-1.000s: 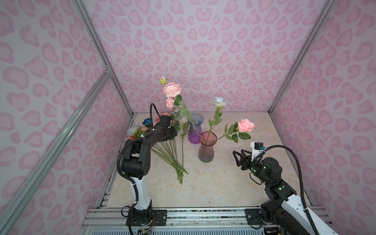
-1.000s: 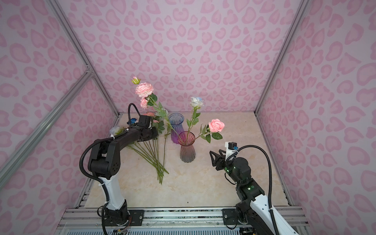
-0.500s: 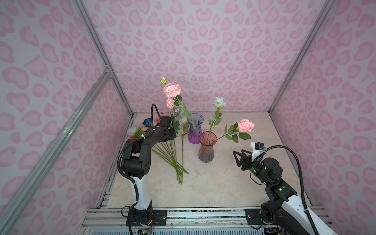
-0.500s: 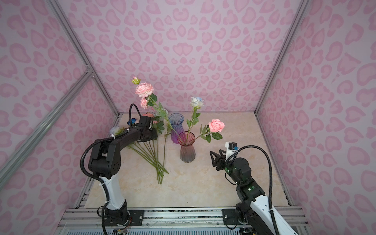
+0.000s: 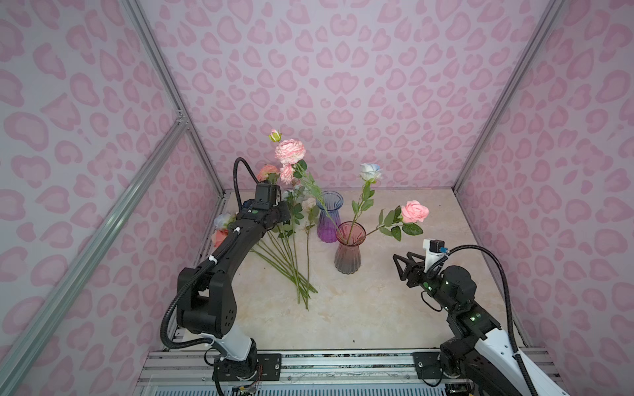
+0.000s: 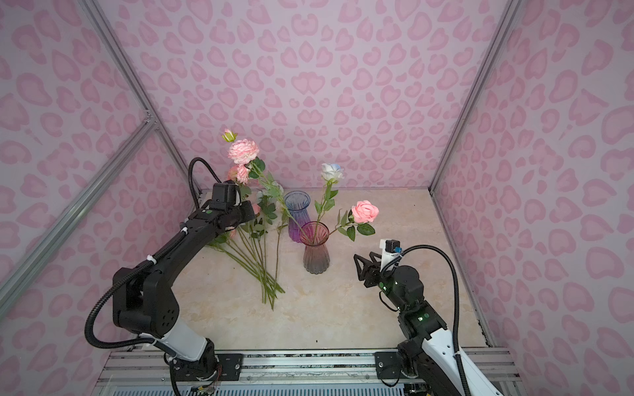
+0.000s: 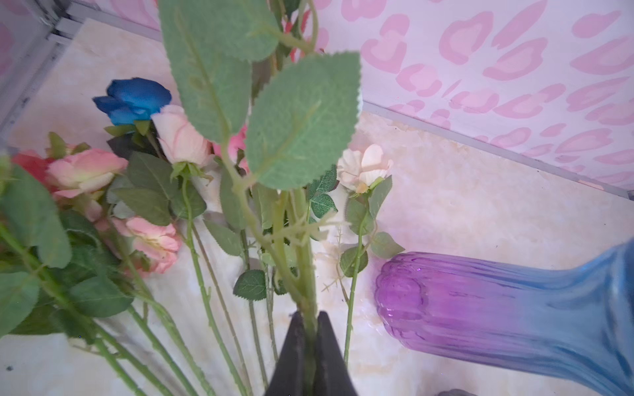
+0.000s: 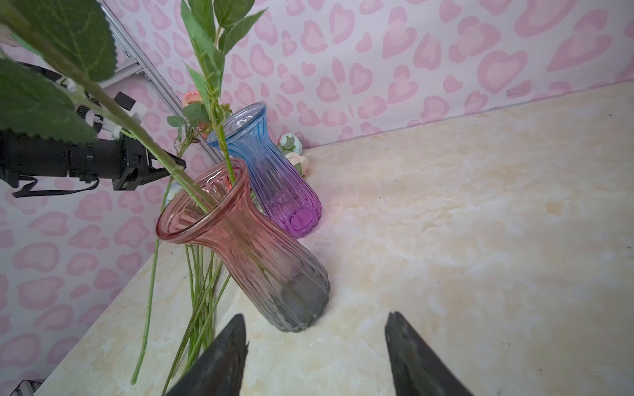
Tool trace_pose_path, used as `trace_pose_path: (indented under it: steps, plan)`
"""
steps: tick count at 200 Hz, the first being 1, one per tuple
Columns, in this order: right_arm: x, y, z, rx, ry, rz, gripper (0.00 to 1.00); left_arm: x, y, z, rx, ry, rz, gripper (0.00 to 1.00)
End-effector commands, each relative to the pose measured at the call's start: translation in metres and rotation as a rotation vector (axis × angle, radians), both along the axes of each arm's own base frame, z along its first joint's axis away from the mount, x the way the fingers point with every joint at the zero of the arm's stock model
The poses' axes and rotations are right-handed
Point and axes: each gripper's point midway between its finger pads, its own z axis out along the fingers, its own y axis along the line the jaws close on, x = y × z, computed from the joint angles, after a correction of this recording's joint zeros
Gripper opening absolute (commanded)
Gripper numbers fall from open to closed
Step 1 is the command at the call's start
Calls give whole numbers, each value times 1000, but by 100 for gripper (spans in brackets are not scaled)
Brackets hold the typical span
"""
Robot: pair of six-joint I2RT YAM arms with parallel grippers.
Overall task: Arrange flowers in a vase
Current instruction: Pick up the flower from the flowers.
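Stem first: my left claw [image 7: 309,319] is pinched tight on a green leafy stem [image 7: 303,291], both fingers [image 7: 291,356] pressed together around it; which bloom tops that stem I cannot tell. In both top views this claw sits over the heads of the loose flowers [image 5: 291,264], which lie fanned on the left side of the bench [image 5: 377,308], cut ends toward my base; a dark blue rose [image 7: 133,99] lies among the pink and cream ones. A pink peony [image 5: 290,151] stands high just beyond the claw. The pink-to-grey vase [image 5: 347,250] stands upright near mid-bench, just in front of the blue-to-purple vase [image 5: 328,219], and holds a pale blue rose [image 5: 370,171] upright and a pink rose [image 5: 414,211] leaning out to the right. My right claw [image 8: 316,315] hangs near that vase, low over the bench, with its fingers apart, gripping nothing
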Motion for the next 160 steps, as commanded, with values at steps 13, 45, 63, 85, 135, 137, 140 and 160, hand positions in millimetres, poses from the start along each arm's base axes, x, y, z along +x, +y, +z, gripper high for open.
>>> trace_pose_path:
  steps: [13, 45, 63, 85, 135, 137, 140, 160]
  plan:
    - [1, 0, 11, 14, -39, 0, 65, -28, 19, 37, 74, -68, 19, 3]
    - [1, 2, 14, 22, -43, 6, 66, -62, 38, 111, 127, -253, 50, 3]
    - [3, 3, 16, 30, -41, 10, 66, -87, 48, 149, 144, -363, 72, 3]
    - [5, 4, 18, 31, -34, 10, 65, -116, 58, 177, 124, -462, 106, 3]
    - [9, 5, 23, 10, -28, 6, 65, -176, 56, 255, 57, -752, 46, 3]
    - [10, 5, 22, 9, -25, 6, 65, -178, 54, 258, 52, -764, 35, 3]
    - [10, 5, 23, 10, -25, 7, 65, -181, 51, 263, 41, -779, 18, 3]
    - [12, 6, 25, 10, -27, 6, 65, -193, 29, 290, -59, -869, -98, 3]
